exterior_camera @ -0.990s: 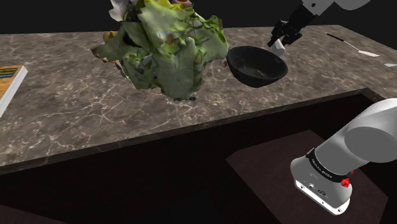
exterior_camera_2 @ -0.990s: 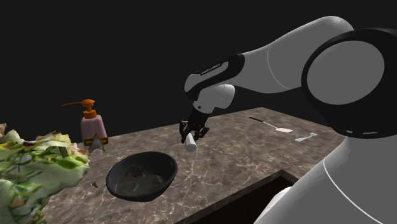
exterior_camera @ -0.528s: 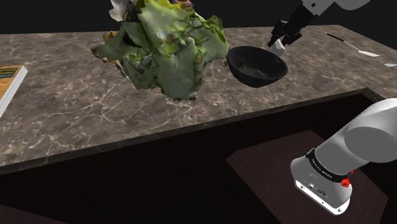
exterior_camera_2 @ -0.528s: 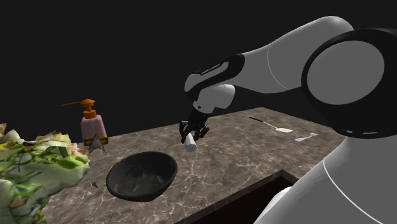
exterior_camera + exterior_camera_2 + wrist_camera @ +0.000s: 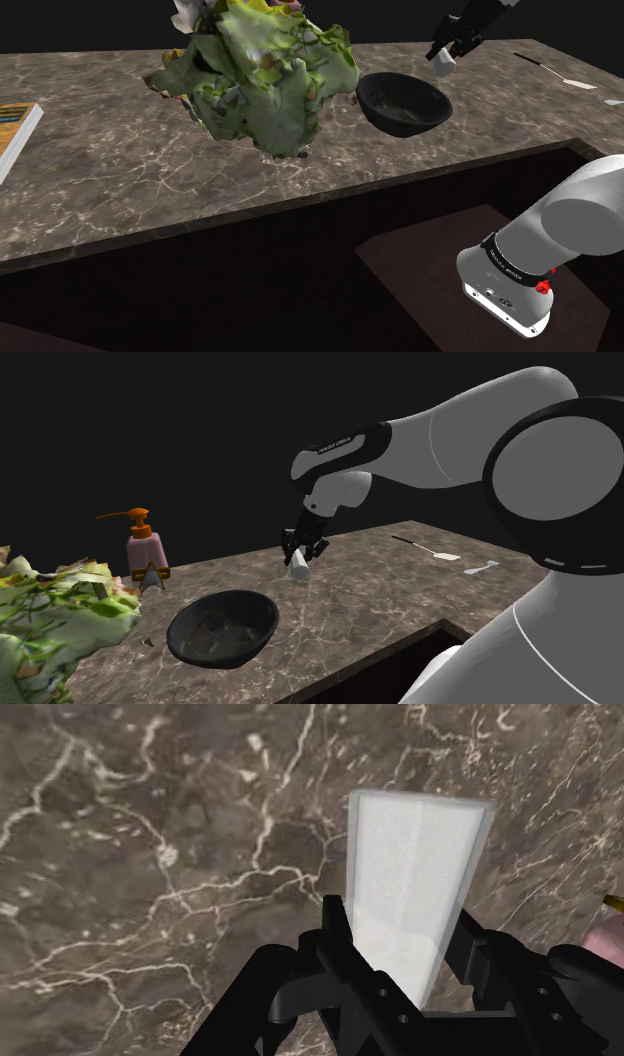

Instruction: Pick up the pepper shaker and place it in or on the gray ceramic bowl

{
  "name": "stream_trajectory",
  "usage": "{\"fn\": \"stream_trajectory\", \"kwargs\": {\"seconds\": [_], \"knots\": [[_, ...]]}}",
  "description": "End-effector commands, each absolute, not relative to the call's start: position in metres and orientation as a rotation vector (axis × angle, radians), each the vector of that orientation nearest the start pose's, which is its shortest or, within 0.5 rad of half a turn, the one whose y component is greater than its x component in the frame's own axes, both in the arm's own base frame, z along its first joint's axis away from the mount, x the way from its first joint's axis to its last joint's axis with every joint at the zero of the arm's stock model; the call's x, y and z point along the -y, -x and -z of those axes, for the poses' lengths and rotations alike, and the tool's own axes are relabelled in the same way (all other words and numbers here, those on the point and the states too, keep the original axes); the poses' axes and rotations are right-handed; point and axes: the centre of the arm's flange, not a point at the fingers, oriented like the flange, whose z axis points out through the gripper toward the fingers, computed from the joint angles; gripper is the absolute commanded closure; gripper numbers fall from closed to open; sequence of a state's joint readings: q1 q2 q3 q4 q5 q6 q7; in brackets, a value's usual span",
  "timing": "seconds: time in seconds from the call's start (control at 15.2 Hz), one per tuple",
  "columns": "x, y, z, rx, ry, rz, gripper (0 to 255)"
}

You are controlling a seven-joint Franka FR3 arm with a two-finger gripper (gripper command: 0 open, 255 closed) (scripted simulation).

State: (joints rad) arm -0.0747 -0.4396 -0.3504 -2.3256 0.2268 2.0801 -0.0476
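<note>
White shaker aloft near black bowl

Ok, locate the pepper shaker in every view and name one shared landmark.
Shoulder view: pepper shaker at upper right, in the jaws, beyond the dark bowl.
Second exterior view: shaker at centre, up-right of the bowl.
Wrist view: white block between the jaws.
Landmark: marbled counter.

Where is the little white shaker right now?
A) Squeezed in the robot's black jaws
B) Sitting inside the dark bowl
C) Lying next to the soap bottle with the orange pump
A: in the wrist view the black jaws clasp the white shaker on both sides, and in the second exterior view it is apart from the dark bowl.
</note>
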Motion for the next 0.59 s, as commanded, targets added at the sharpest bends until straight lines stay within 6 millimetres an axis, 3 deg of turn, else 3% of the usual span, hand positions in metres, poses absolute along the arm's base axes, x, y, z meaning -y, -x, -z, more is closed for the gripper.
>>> {"fn": "stream_trajectory", "kwargs": {"seconds": [0.0,0.53], "knots": [[0.184,-0.403,-0.527,-0.633,2.741,0.336,255],[0.184,-0.403,-0.569,-0.633,2.741,0.336,255]]}}
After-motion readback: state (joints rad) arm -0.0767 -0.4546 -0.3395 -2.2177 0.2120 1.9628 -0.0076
